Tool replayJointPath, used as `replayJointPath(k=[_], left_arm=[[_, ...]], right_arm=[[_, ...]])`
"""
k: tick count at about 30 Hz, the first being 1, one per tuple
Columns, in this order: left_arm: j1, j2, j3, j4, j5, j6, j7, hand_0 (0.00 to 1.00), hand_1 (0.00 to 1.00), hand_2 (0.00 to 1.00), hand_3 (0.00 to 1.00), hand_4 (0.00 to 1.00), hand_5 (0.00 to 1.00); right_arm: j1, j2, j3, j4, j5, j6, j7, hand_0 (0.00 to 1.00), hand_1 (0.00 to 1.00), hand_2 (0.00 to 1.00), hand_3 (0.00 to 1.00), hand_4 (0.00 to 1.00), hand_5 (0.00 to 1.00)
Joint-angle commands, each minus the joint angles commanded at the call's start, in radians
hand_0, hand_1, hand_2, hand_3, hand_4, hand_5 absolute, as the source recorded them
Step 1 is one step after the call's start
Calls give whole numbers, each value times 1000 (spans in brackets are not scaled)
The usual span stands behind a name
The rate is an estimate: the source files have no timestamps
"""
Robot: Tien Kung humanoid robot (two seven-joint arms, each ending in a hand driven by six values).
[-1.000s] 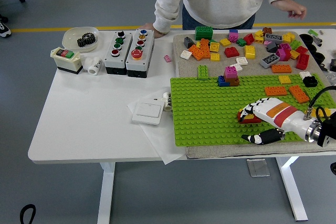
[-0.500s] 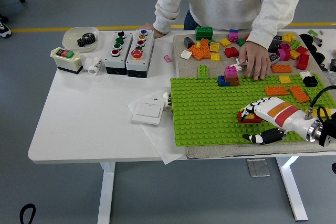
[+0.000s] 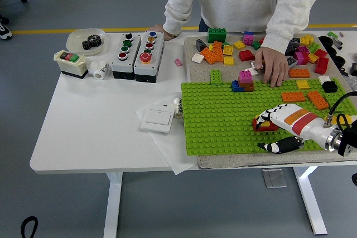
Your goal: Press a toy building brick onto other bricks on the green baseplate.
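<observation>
The green baseplate (image 3: 223,121) lies on the right half of the table. Near its front right, a red brick (image 3: 261,126) with a bit of yellow at its left sits on the studs. My right hand (image 3: 263,133) reaches in from the right with its white fingers (image 3: 271,116) curled down, their tips on that brick. Its black thumb (image 3: 277,147) is spread apart, lower on the plate. At the plate's far edge stands a small pink, blue and brown stack (image 3: 244,81). A person's hand (image 3: 274,65) rests on loose bricks just behind it.
Many loose bricks (image 3: 256,45) cover the grey mat behind the plate. Two orange bricks (image 3: 305,98) and a green one (image 3: 215,76) sit on the plate. Button boxes (image 3: 136,54), a gear bowl (image 3: 85,40) and a white switch (image 3: 157,119) stand to the left. The person's other hand (image 3: 159,28) leans on the table.
The person's hand came down from the upper right onto the loose bricks behind the plate, then shifted slightly. My right hand has stayed on the red brick.
</observation>
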Motion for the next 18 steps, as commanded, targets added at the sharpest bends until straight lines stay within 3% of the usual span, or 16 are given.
replayJointPath(k=[18], left_arm=[[-1, 1, 1, 0, -1, 0, -1, 764, 760, 728, 599, 670, 600]], right_arm=[[3, 7, -3, 5, -4, 2, -3, 608, 630, 730, 667, 788, 532]])
